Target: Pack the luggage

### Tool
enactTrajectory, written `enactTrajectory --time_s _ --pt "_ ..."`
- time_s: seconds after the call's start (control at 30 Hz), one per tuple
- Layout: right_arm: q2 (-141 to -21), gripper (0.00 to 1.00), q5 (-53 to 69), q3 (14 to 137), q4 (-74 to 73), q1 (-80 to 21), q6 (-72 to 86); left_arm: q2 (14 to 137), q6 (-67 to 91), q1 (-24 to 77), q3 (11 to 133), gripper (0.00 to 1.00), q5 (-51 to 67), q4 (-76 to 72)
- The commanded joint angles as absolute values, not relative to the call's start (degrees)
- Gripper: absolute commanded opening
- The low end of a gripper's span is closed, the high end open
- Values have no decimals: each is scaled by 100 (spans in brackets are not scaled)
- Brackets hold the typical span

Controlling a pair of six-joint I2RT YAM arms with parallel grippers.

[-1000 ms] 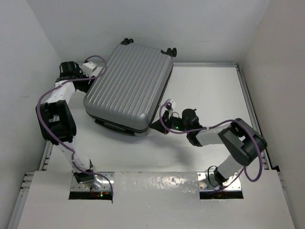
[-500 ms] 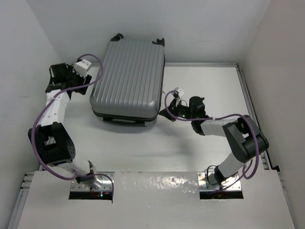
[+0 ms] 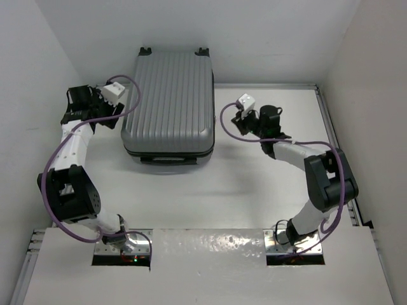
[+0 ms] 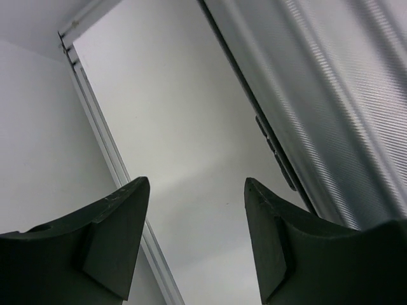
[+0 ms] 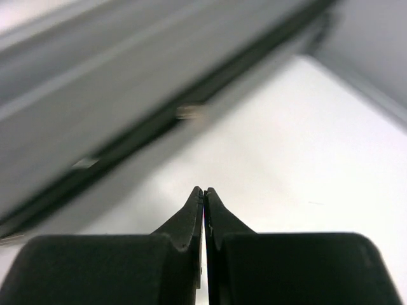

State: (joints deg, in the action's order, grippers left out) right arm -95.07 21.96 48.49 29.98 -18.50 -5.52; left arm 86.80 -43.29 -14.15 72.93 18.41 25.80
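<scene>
Overhead, the closed luggage (image 3: 168, 101) sits upper centre: rigid, slick, probably heavy; take its lower-edge handle (image 3: 166, 161). Left fingers (image 4: 117, 222) gape empty; right fingers (image 5: 189, 213) are pressed together.

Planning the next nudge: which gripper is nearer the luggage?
Left. The left gripper is close by the luggage on its left; the right gripper stands clear to its right.

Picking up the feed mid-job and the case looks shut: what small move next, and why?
Probably ease the left hand toward the side seam of the luggage. It lies closed and flat on the table, so nothing can be packed yet; that hand is open beside the edge, while the right hand is shut and apart from it.
</scene>
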Motion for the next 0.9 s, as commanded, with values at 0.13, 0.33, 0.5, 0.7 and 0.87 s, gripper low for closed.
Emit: enactTrajectory --time_s 0.13,0.33,0.5,0.7,0.87 --pt "-9764 0 2019 5439 3104 -1327 -1177 7963 -4974 -1117 7479 60 2364 2637" --pt "-9379 64 4287 4626 3092 -1414 -687 8094 -4668 -1055 7594 60 2049 2663" --pt "-9333 75 4612 4183 3604 -1661 -564 8130 -4623 -1055 7532 60 1969 2689" --pt "-9571 74 5010 4219 3603 -1932 -527 8139 -4562 -1046 7567 60 1855 2725" --pt "-9991 71 4921 4140 4837 -2144 232 8156 -4491 -1046 7611 60 1758 2672"
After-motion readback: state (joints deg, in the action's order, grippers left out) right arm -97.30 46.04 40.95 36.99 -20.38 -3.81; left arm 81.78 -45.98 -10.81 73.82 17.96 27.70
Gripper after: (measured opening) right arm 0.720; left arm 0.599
